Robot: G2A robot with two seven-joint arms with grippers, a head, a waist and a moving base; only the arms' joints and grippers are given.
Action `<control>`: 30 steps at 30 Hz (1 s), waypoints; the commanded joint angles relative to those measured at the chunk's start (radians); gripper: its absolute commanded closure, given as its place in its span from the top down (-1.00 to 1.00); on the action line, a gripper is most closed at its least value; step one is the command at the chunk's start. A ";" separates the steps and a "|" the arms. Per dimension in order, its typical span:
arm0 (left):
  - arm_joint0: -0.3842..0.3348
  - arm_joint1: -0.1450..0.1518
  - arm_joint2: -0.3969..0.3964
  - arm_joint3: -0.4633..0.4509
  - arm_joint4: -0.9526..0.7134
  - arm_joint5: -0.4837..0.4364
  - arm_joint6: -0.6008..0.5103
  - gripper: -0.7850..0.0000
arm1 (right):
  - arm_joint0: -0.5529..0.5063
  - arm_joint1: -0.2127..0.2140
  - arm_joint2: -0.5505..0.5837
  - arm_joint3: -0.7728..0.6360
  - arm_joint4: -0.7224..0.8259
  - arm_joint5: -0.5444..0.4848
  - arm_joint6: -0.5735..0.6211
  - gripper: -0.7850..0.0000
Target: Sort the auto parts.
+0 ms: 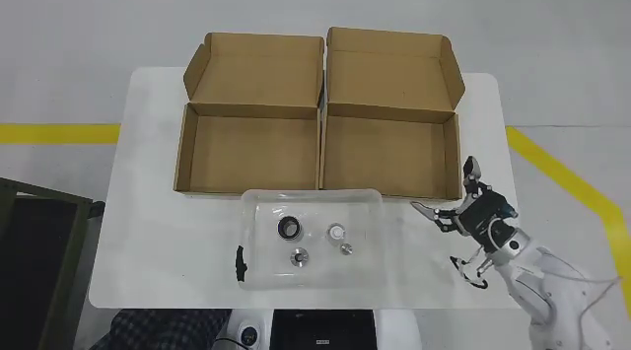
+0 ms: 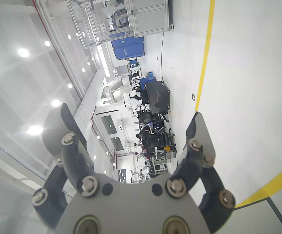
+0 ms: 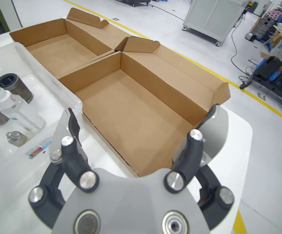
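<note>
We find the auto parts, among them a dark steel sleeve [image 3: 14, 87] and a white spray bottle [image 3: 15, 112], in the clear plastic tray [image 1: 312, 193] just beside our right gripper [image 3: 141, 115], which is spread wide and empty. Straight ahead of it lies an open brown cardboard box [image 3: 165, 79]. Our left gripper [image 2: 131, 112] is also spread and holds nothing.

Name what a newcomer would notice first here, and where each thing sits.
Two empty cardboard boxes, left box and right box, stand open side by side on the far half of the table. In front of them a clear tray holds metal parts and a small white bottle. The right gripper hangs open beside the tray's right end.
</note>
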 commanded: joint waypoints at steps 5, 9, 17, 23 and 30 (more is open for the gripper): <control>0.000 0.000 0.000 0.000 0.000 0.000 0.000 1.00 | 0.034 0.011 -0.048 -0.094 -0.036 -0.117 0.072 1.00; 0.000 0.000 0.000 0.000 0.000 0.000 0.000 1.00 | 0.062 0.015 -0.106 -0.120 -0.047 -0.181 0.107 1.00; 0.000 0.000 0.000 0.000 0.000 0.000 0.000 1.00 | 0.144 0.020 -0.245 -0.099 -0.052 -0.272 0.219 1.00; 0.000 0.000 0.000 0.000 0.000 0.000 0.000 1.00 | 0.199 0.019 -0.346 -0.082 -0.061 -0.278 0.337 1.00; 0.000 0.000 0.000 0.000 0.000 0.000 0.000 1.00 | 0.245 0.020 -0.418 -0.081 -0.057 -0.280 0.464 1.00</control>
